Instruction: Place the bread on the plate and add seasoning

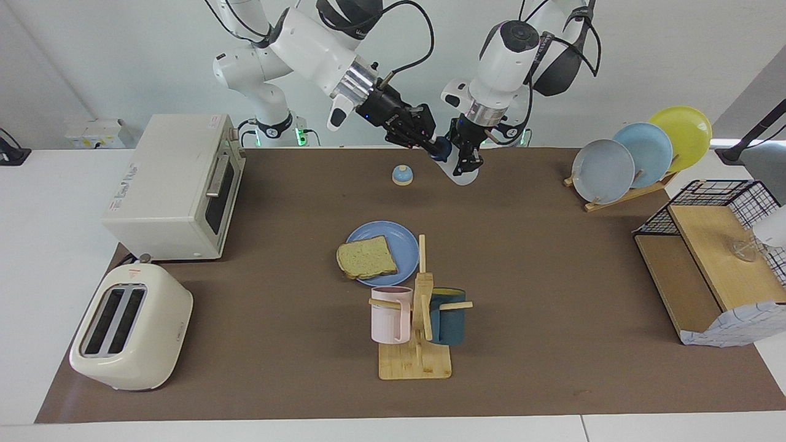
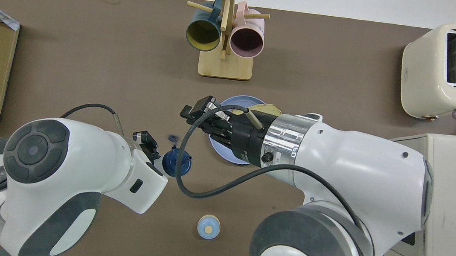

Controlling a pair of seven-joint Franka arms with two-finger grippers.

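The bread lay flat on the plate, overhanging its rim toward the right arm's end of the table; that part of the task looked complete.

The seasoning was held by the left gripper, pinched round its pale body, raised over the mat close to the robots. Its long axis was tilted, navy cap uppermost and leaning toward the right arm.

The right gripper stood at the cap, roughly at ten o'clock from the bottle body in the facing view. Whether its fingers were spread or pressed together could not be told.

In the facing view, the plate lay at about seven o'clock from the bottle, well apart and farther from the robots.

Judgement: the coming move turns on carrying the bottle that way and tipping its nozzle down over the bread.

The left arm hung steeply downward at the wrist. The right arm reached in slantwise across the overhead view, covering part of the plate.
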